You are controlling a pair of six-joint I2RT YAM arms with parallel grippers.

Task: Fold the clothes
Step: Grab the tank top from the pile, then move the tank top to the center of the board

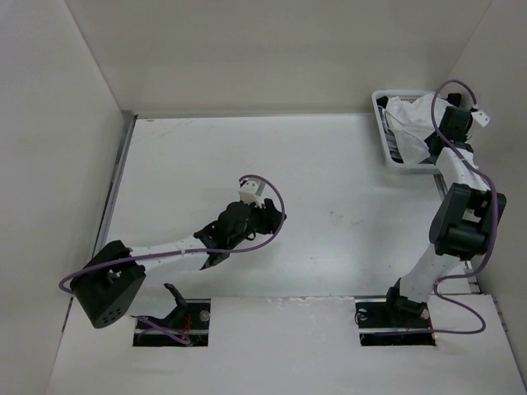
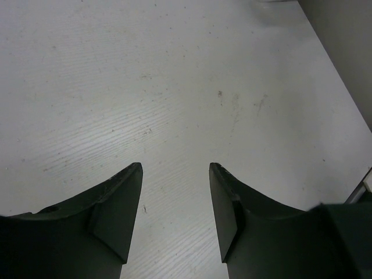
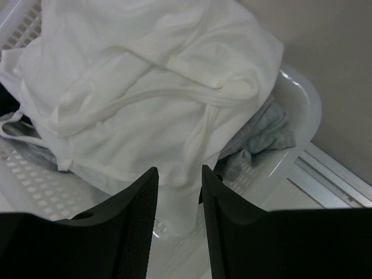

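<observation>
Top external view: the left arm reaches out over the middle of the table (image 1: 329, 173), and the left gripper (image 1: 270, 218) hangs above bare tabletop. The right arm stretches to the far right corner, where the basket (image 1: 385, 144) stands against the wall. The right gripper (image 1: 449, 123) is over the basket.

The clothes (image 1: 409, 115) lie crumpled in the basket, heaped above its rim and not yet folded.

Left wrist view: the left gripper (image 2: 175, 168) has its fingers (image 2: 119, 215) well apart, with nothing between them but the scuffed white table (image 2: 174, 70).

Right wrist view: the right gripper (image 3: 179, 171) points down at the clothes (image 3: 151, 99). Its fingers (image 3: 131, 226) stand apart, and white cloth shows through the gap between them. The pads do not look pressed on it. The clothes fill most of the basket (image 3: 305, 102) in loose folds, with a rolled hem across the top. A grey garment (image 3: 270, 131) lies under them on the right, against the basket's rounded wall. Something dark (image 3: 4, 102) shows at the left edge, too little to make out.
</observation>
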